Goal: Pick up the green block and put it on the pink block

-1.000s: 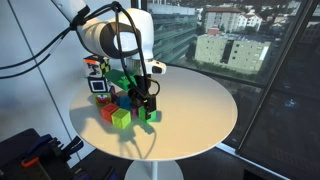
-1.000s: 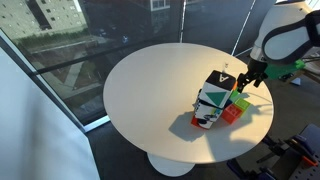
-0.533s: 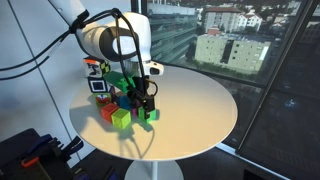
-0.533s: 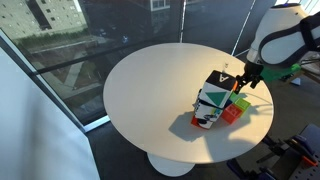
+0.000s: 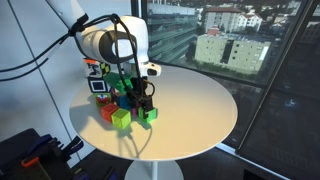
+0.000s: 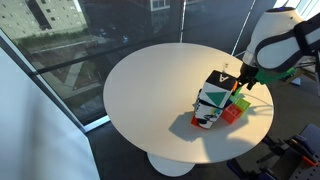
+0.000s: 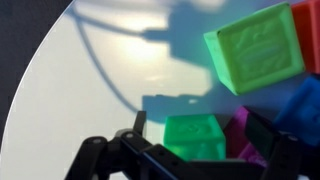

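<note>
In the wrist view the green block (image 7: 195, 138) lies on the white table between my open jaws (image 7: 197, 120). The pink block (image 7: 245, 135) sits right beside it, touching or nearly touching, just inside the right finger. In an exterior view my gripper (image 5: 140, 98) hangs low over the block cluster, with the green block (image 5: 148, 113) at its tip. In an exterior view my gripper (image 6: 240, 88) stands behind the carton. The pink block is hidden in one exterior view.
A lime-yellow cube (image 7: 255, 45) (image 5: 121, 118), a red block (image 7: 308, 30) (image 6: 232, 113) and a blue block (image 7: 300, 100) crowd round the gripper. A printed carton (image 6: 212, 98) (image 5: 98, 82) stands beside the cluster. The round white table (image 5: 195, 110) drops off at its edge.
The gripper has shifted slightly sideways over the cluster and come down a little toward the green block. The blocks have not moved.
</note>
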